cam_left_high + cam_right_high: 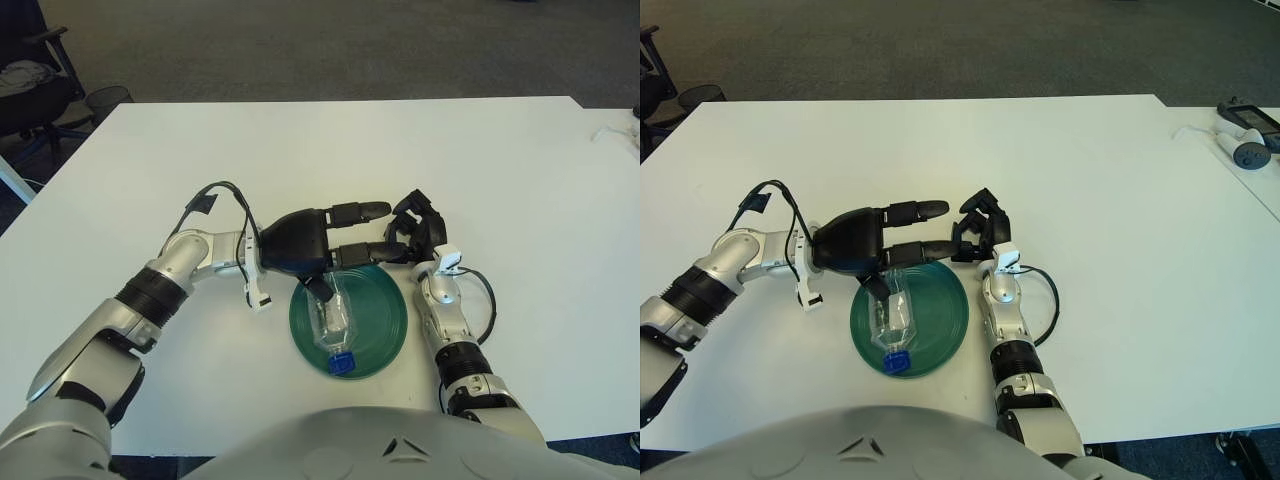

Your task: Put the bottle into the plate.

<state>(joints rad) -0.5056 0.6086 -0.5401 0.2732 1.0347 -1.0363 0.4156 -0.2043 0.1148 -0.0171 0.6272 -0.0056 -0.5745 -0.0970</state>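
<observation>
One clear plastic bottle with a blue cap (335, 328) is lying on its side inside the round dark green plate (385, 318), cap pointing toward the robot's body and sitting near the plate's near rim. So the bottle is in the plate, roughly along the left half of it.

Right over the far end of the bottle is the black left hand (325, 243). Its fingers (362, 210) are stretched out flat toward the right, spread apart, not wrapped around anything. One dark digit dips down toward the bottle's upper end, and I honestly can't tell if it's touching the plastic or just above it. The silver forearm runs back to the left with a looped black cable (222, 196) on it.

The black right hand (414, 231) sits just past the plate's far right edge, fingers curled in on themselves with nothing in them. It's very close to the left fingertips; touching or not, can't say.

All of it is on a big white table (500, 170), with grey carpet behind.

View differences: the right eye view catches a dark device and a small light grey gadget (1247, 152) on a neighbouring white surface at the far right, which the left eye view barely shows. The left eye view gets a black office chair (28, 92) and a black mesh bin (107, 101) at the far left.
</observation>
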